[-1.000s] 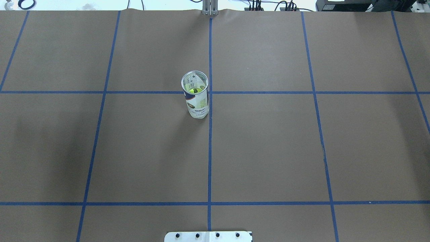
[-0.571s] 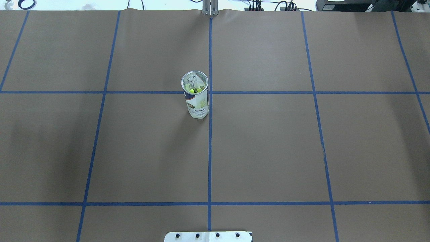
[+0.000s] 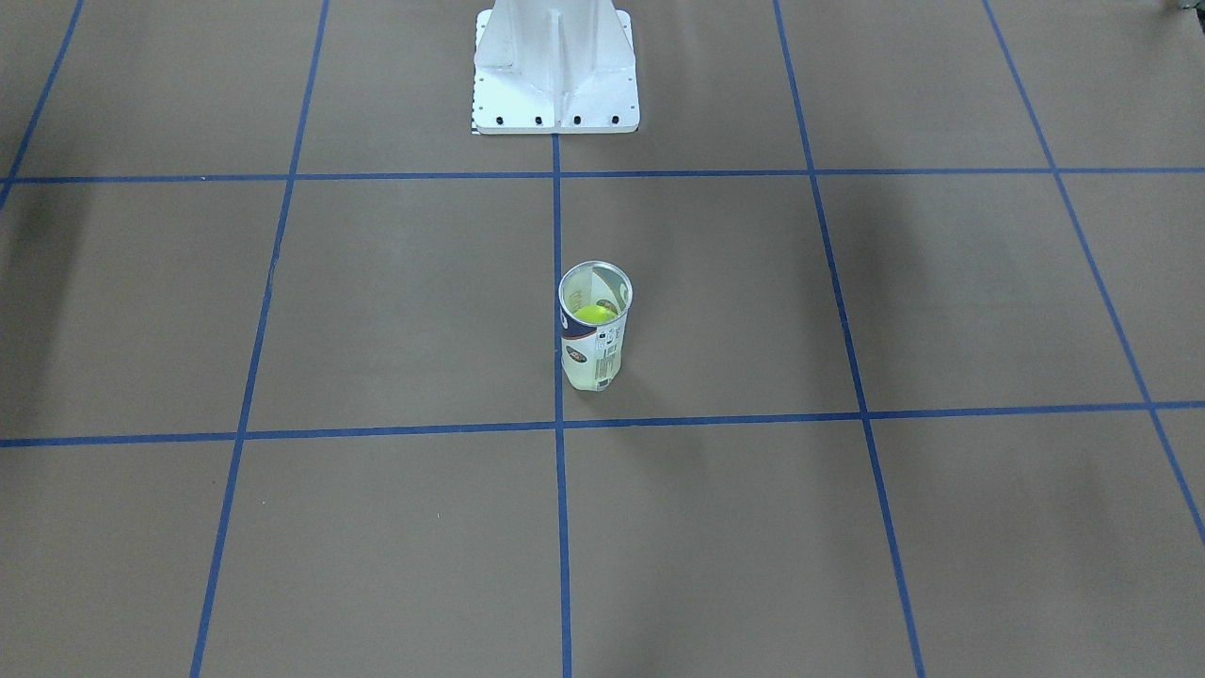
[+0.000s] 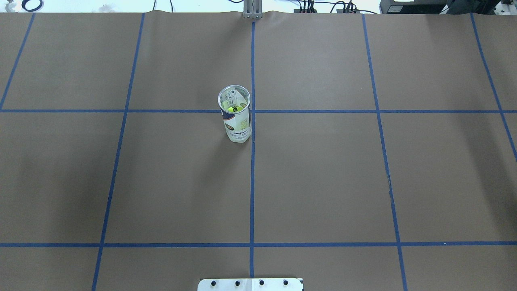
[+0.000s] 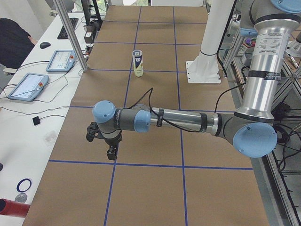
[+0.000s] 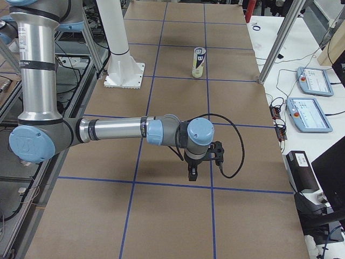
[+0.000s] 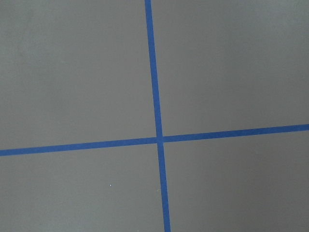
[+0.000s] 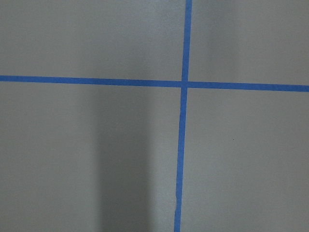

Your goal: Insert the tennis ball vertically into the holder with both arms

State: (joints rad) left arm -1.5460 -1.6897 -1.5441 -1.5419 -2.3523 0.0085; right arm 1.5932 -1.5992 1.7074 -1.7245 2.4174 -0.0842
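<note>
the clear tube point(image 4: 236, 121) stands upright on the brown table point(image 4: 323, 182), just beside the middle blue tape line point(image 4: 252, 182), with a yellow tennis ball point(image 4: 233, 108) down inside it. the left gripper point(image 5: 111, 153) and the right gripper point(image 6: 192, 174) hang low over opposite ends of the table, pointing down, well apart from the tube. whether their jaws are parted or closed cannot be told.

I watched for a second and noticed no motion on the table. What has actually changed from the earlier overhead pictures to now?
Nothing visibly changed. In the overhead view, the only one with earlier pictures, the tennis-ball tube stands upright at the same spot beside the blue tape line, with the yellow tennis ball inside it as before.
</note>
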